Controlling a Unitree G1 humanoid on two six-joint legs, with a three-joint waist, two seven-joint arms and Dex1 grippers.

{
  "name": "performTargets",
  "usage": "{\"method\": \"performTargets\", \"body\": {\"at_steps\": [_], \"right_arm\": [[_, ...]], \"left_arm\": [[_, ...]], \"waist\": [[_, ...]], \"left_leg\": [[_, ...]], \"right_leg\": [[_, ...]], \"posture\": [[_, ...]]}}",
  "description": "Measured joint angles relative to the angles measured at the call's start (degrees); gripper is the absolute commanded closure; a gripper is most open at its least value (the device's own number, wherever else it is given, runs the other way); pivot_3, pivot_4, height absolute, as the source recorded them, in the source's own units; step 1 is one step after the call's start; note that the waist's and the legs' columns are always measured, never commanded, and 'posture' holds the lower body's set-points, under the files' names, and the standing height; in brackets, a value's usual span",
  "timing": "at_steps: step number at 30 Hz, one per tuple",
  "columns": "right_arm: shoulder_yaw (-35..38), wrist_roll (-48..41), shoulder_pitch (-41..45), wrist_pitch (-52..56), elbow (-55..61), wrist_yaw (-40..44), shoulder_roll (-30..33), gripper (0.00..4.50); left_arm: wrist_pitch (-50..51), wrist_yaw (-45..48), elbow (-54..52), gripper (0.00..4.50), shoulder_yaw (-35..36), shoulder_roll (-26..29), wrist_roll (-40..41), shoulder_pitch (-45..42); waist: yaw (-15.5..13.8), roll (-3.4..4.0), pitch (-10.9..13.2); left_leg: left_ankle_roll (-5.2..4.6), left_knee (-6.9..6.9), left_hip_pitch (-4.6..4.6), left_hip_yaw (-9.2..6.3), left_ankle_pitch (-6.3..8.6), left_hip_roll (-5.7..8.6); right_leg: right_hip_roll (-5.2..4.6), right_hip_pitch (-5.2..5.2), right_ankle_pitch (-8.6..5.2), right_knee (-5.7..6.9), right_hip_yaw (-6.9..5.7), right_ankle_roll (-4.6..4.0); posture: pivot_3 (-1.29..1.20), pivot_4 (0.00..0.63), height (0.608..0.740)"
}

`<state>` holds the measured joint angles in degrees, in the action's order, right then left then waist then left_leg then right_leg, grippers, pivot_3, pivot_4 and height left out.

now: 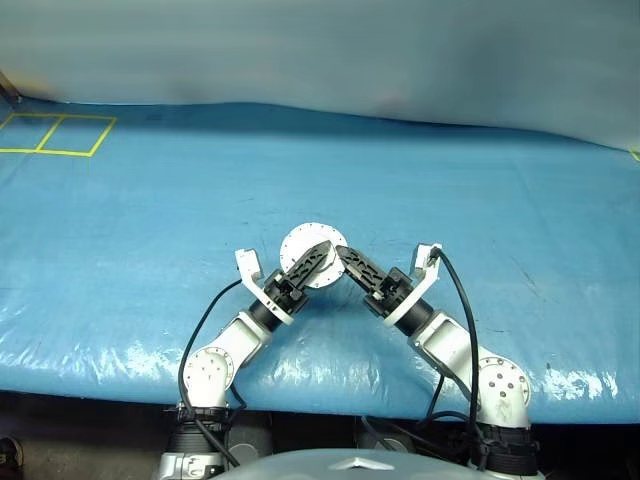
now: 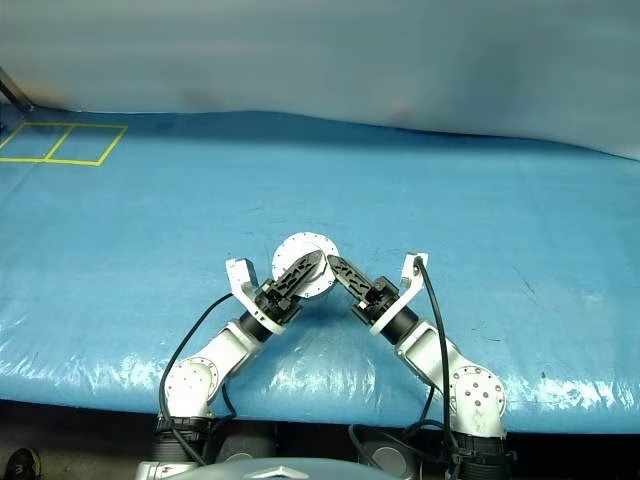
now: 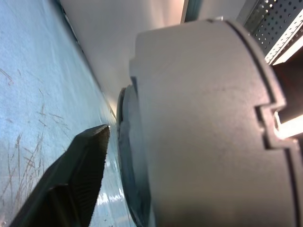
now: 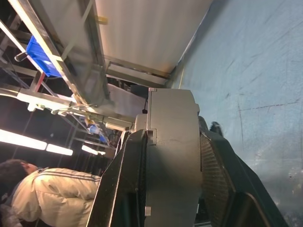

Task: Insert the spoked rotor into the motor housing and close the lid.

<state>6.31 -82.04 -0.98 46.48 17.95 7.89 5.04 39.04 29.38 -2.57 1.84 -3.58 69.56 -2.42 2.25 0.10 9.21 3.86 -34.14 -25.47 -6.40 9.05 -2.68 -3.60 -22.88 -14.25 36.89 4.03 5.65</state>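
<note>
a wide blue tarp [image 1: 150, 220] covers the work surface, with yellow taped squares [image 1: 55, 135] at its far left corner, well away from everything else. the landmark is the motor housing [image 1: 312, 254], a round silver body held up above the tarp near its front edge, flat face toward the camera.

both arms meet at the housing. the right gripper [image 4: 170, 179] reaches in from the housing's right, and the right wrist view shows its two black fingers [image 4: 215, 177] clamped on opposite faces of the grey body, so it has a firm hold. the left gripper [image 1: 308, 265] comes in from the housing's left and lies across its lower face. in the left wrist view one black finger [image 3: 78, 177] stands just beside the housing's edge with a thin gap between them; the other finger is hidden, so its jaws look partly open and not yet gripping, though that is a judgement.

in the right wrist view a person in a pale jacket [image 4: 45, 201] sits beyond the housing, in the background.

the rotor and the lid cannot be told apart from the housing here; the body looks like one closed piece.

the step in hand seems to be passing the housing from the right gripper to the left. next, the left gripper likely needs to close squarely on the rim while the right keeps the housing steady.
</note>
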Motion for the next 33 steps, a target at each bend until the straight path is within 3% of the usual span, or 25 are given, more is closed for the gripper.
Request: {"method": "performTargets", "body": {"at_steps": [8,15,22,33], "right_arm": [[-0.58,1.09,0.16,-0.94,0.19,0.71,-0.16,3.33],[-0.7,5.29,0.95,-3.05,0.19,0.8,-0.1,1.08],[-0.39,10.2,1.59,-6.21,-0.09,-0.27,-0.81,1.08],[0.95,15.19,1.96,-7.39,-1.43,-0.35,-0.24,1.08]], "left_arm": [[-0.51,-0.78,0.24,1.97,-0.17,-0.01,2.4,-0.01],[-2.76,-2.07,0.59,1.97,-0.18,-0.01,1.05,-0.02],[-9.47,-5.17,3.03,1.97,1.49,-0.04,-2.17,-0.76],[-28.06,-19.73,15.34,1.97,18.62,-1.11,-8.66,-16.06]], "waist": [[0.0,0.0,0.0],[-0.02,0.0,0.0],[-0.01,0.0,0.0],[-0.4,-0.08,0.01]], "left_leg": [[0.0,0.0,0.0,-0.01,0.0,0.0],[0.0,-0.01,0.0,-0.01,0.0,0.0],[0.0,-0.01,0.01,0.0,0.0,0.0],[0.0,-0.04,-0.02,-0.06,-0.01,0.04]], "right_leg": [[0.0,0.0,0.0,0.01,0.0,0.0],[0.01,0.0,0.0,0.01,0.0,0.0],[0.02,0.0,0.01,0.01,0.0,0.01],[0.04,0.09,0.09,-0.09,0.0,0.14]], "posture": [[0.0,0.15,0.74],[0.0,0.15,0.74],[0.0,0.15,0.74],[0.0,0.15,0.74]]}}
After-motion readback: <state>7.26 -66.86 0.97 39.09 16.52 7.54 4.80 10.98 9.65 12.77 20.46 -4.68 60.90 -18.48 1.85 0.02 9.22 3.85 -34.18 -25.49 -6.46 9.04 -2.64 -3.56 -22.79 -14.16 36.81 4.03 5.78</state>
